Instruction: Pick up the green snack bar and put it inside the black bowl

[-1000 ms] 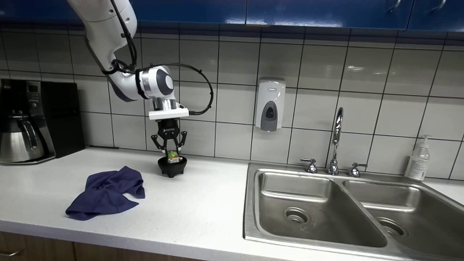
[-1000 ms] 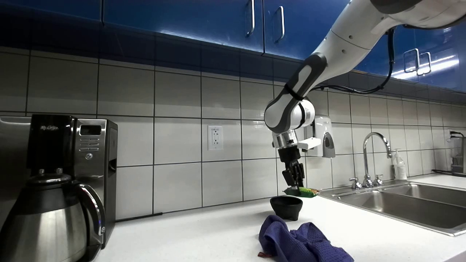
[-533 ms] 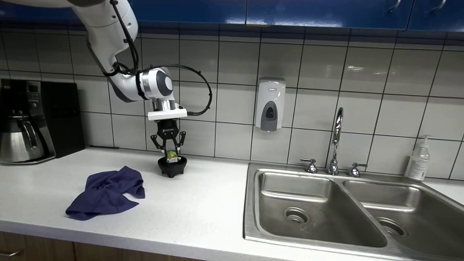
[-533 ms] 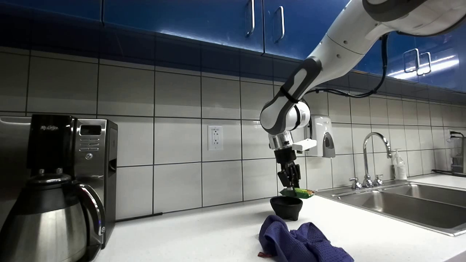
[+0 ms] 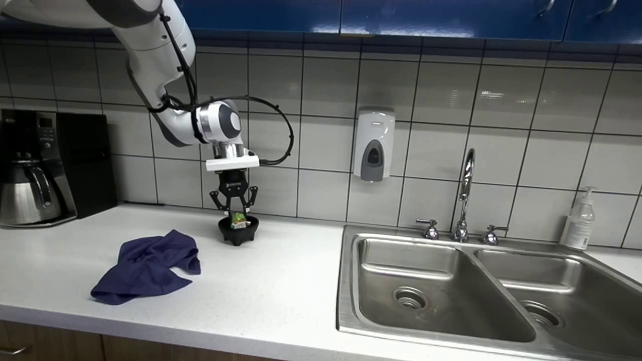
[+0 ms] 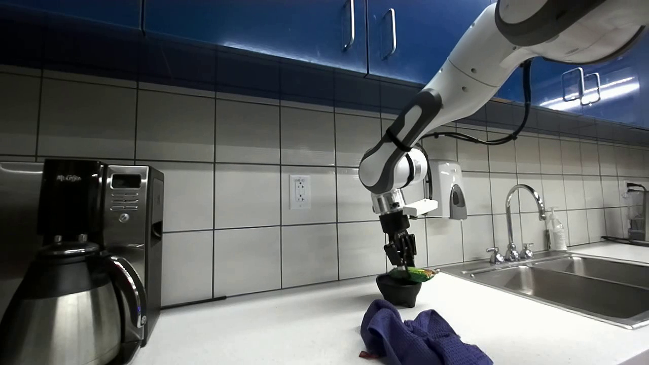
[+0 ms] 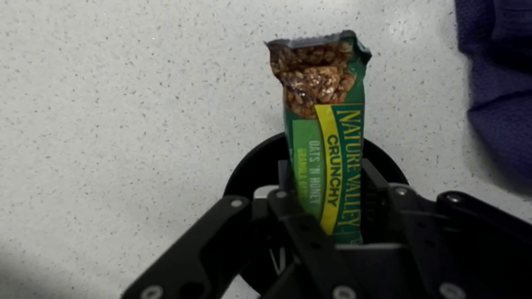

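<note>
In an exterior view: done with the pick-up and well into the placing step, at a guess. Got the green snack bar (image 5: 240, 221) pinched in the claw (image 5: 238, 213), right at the mouth of the black bowl (image 5: 237, 234), upright on the white tabletop (image 5: 291, 271).

In an exterior view, with the purple cloth (image 6: 421, 339) crumpled near the bowl: better look at the lie of the bar. Sitting roughly level, with one end over the bowl and the other out past the rim (image 6: 381, 281). Can't tell about actual contact with the rim.

In the wrist view: clearest of the lot. Pressing the fingers (image 7: 286, 205) to both long edges of the bar, with no gap visible, so most likely not released yet. Also poking the granola-picture end well out beyond the bowl. For the next move, best to shift toward the bowl's middle, maybe tip one end down, then ease lower and spread the claw gently. Probably too long to lie flat in there, so expect some leaning on the rim.
</note>
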{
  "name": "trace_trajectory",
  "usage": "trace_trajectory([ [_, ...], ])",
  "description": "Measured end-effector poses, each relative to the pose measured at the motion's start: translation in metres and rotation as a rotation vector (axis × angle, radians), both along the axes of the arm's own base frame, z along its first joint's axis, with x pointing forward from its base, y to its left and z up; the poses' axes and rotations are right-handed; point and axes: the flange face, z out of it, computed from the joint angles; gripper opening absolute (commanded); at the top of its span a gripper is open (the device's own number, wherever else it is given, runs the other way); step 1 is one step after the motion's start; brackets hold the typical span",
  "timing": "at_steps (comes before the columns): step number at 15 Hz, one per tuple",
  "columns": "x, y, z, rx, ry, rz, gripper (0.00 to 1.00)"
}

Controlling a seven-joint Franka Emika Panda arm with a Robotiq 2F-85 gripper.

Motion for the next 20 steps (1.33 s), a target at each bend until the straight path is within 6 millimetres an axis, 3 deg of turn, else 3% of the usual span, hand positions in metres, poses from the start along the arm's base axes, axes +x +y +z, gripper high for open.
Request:
trace_trajectory([
  [4, 0.001, 0.001, 0.001, -0.005, 0.014, -0.006, 0.96],
  [5, 0.002, 0.001, 0.002, -0.006, 0.017, -0.008, 0.99],
  [13, 0.003, -0.002, 0.004, 0.011, 0.004, -0.024, 1.0],
  [20, -0.016, -0.036, 0.001, 0.099, -0.117, -0.111, 1.0],
])
